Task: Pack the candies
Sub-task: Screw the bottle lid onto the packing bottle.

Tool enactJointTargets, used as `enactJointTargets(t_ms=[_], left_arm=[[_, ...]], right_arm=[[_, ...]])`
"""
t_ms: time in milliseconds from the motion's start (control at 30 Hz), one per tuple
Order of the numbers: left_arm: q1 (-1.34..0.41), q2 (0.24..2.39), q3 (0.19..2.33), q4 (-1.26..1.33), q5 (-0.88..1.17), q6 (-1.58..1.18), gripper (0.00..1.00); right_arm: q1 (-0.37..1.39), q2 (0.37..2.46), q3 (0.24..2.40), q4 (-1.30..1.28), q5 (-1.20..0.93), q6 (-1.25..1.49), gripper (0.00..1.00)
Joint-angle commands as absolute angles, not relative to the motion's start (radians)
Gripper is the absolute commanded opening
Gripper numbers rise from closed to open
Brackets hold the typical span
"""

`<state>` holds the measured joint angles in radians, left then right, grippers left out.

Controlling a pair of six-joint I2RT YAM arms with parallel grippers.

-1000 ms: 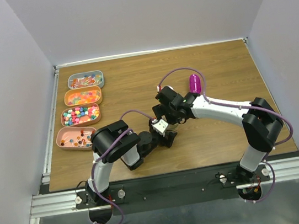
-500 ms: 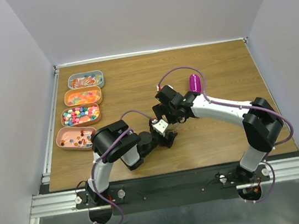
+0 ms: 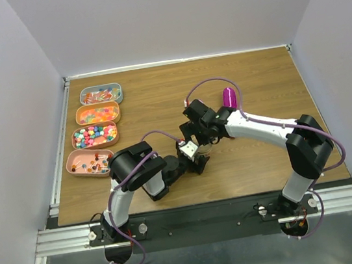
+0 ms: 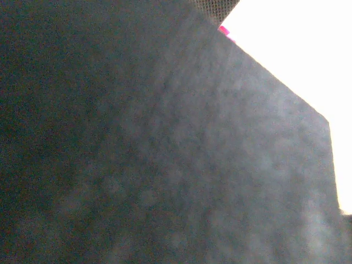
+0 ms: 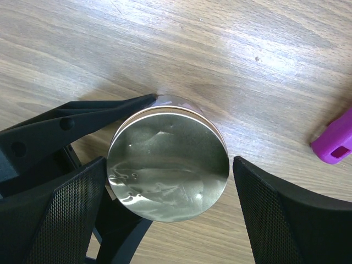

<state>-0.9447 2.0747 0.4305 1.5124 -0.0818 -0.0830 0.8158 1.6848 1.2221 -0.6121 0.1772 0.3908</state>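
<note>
Candies (image 3: 96,135) sorted by kind in 4 oval trays (image 3: 68,165), col. at table's (image 3: 158,95) left edge.

Even overhead light; L wrist cam dark, blurry, corner blown out

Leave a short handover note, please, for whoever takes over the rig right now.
Left gripper: fingers against the wall of the jar, apparently clamping it near the table's centre.
Right gripper: open, fingers either side of the jar's shiny top, not gripping.
Candies: all in the four trays along the table's left edge. The magenta scoop lies beyond the grippers, untouched.
Done: nothing packed as far as shows; jar still covered.
Left: probably uncover the jar, then scoop candies in.
</note>
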Motion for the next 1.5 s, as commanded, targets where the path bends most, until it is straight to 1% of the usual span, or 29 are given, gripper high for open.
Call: enactJointTargets(t_ms=[0,233,600,767,1467], left_arm=[[-0.923,2.149,0.405,2.086,-0.127,-0.153,0.73],[-0.922,2.154,0.407,2.086,-0.127,-0.164,0.73],[-0.916,2.16,0.408,2.086,-0.127,-0.181,0.73],[-0.914,2.163,0.41,2.086,-0.126,-0.184,0.73],[-0.9,2.161,0.402,2.085,-0.124,-0.196,0.73]], right_arm=[[0.828,1.608,1.292,-0.647,0.051,0.368,1.0],[0.83,1.609,1.285,-0.641,-0.026,0.364,1.0],[0.828,1.575,1.293,-0.611,-0.044,0.373,1.0],[0.83,1.588,1.284,-0.609,-0.087,0.371,1.0],[0.83,1.519,1.285,-0.601,-0.109,0.373,1.0]])
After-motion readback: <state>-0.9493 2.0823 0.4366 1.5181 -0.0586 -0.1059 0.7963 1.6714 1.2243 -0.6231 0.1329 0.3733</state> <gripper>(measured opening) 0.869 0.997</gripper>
